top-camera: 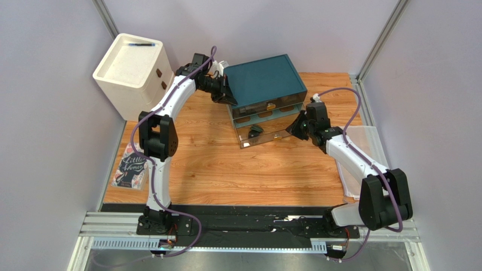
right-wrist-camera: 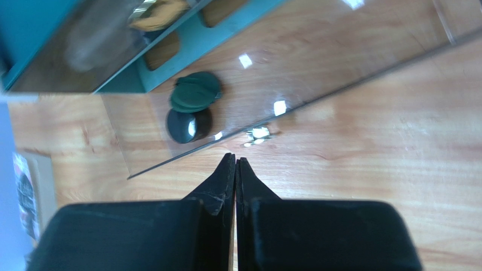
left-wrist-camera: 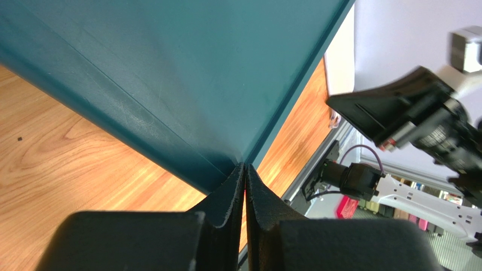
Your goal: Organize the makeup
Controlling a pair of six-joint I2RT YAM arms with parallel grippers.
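We start with the wooden desk [top-camera: 215, 164], which fills the middle of the overhead view. On it, towards 12 o'clock, sits a teal drawer organizer [top-camera: 263, 79]. A cream box [top-camera: 133, 68] stands off the desk's corner at 10 o'clock, and a dark-covered book [top-camera: 129, 166] lies at the desk's edge at 9 o'clock.

The organizer's lowest clear drawer [top-camera: 271, 135] is pulled out towards 6 o'clock. Behind the clear front of a drawer above it we see something tan, too blurred to name.

The left arm reaches to the organizer's corner at 9 o'clock. In its wrist view the left claw [left-wrist-camera: 245, 169] has its fingers pressed together with nothing between them. Their tips are right at the teal corner, though we cannot tell whether they touch it.

The right arm comes in from 3 o'clock. The right claw [right-wrist-camera: 235, 161] is also pressed together and empty, over bare desk just outside the open drawer's front wall.

Of the makeup, we find two pieces inside that open drawer, at 11 o'clock from the right claw's tips. The flat dark-green compact [right-wrist-camera: 195, 91] lies against the small black round jar [right-wrist-camera: 188, 125], at the jar's 12 o'clock side.
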